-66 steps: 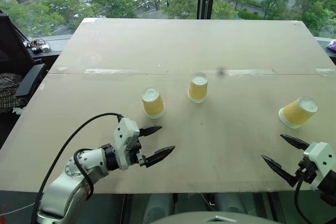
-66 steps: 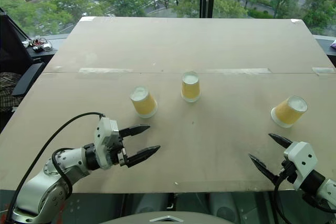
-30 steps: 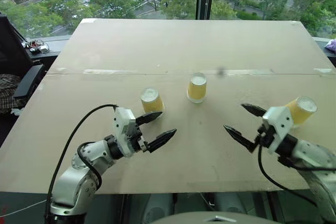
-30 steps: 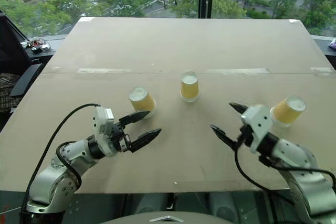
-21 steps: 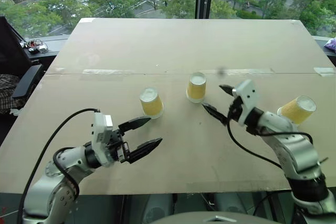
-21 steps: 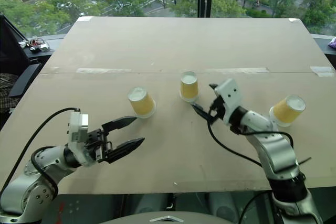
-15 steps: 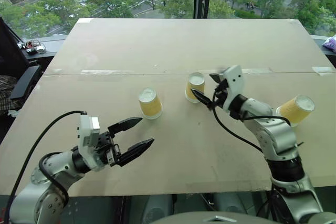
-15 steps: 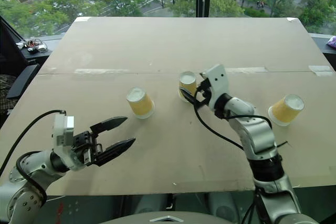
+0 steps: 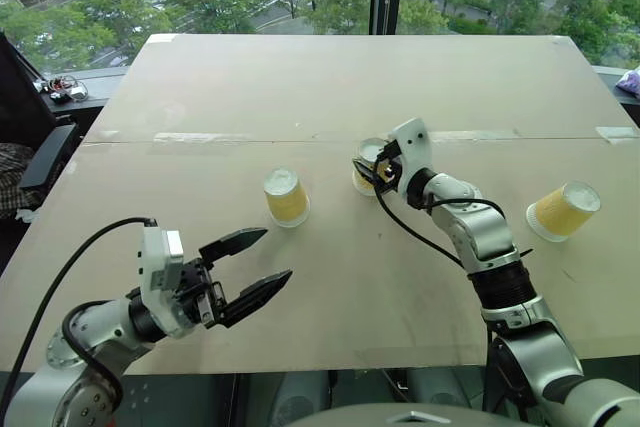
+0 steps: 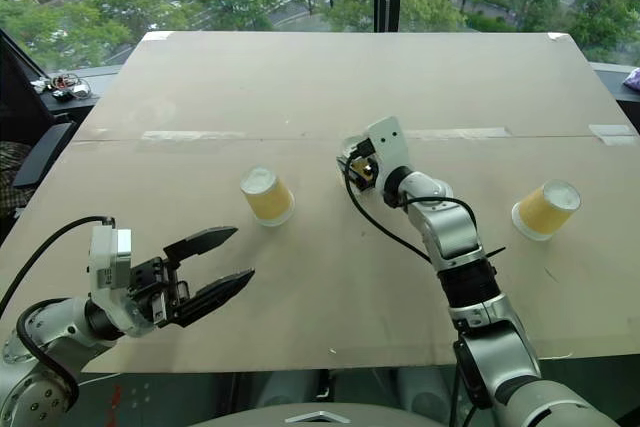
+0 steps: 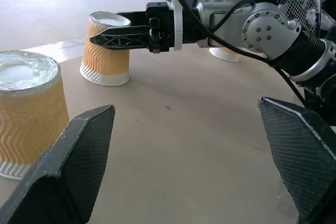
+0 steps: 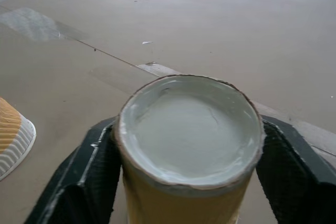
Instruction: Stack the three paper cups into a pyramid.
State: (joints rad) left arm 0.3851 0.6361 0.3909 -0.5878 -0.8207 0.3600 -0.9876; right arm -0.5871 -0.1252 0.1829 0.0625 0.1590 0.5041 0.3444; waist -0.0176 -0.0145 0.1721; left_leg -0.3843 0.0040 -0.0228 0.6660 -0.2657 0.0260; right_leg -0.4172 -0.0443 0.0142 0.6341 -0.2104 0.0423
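Three yellow paper cups stand upside down on the tan table [image 9: 330, 77]. The left cup [image 9: 285, 197] is free, and so is the right cup [image 9: 565, 210] near the table's right side. My right gripper [image 9: 372, 172] reaches level to the middle cup [image 12: 189, 129] and is shut on it; its black fingers [image 12: 89, 177] press both sides just under the white base. My left gripper [image 9: 275, 254] hovers open in front of the left cup, apart from it, holding nothing.
A taped seam [image 9: 220, 136] crosses the table behind the cups. A black chair [image 9: 40, 162] stands off the left edge, with small items [image 9: 65, 84] on the ledge there. Windows rise behind the far edge. The near edge lies just under my left arm.
My right arm swung in from the front right to the middle cup and its fingers closed around it. My left gripper drew back toward the near left, still open.
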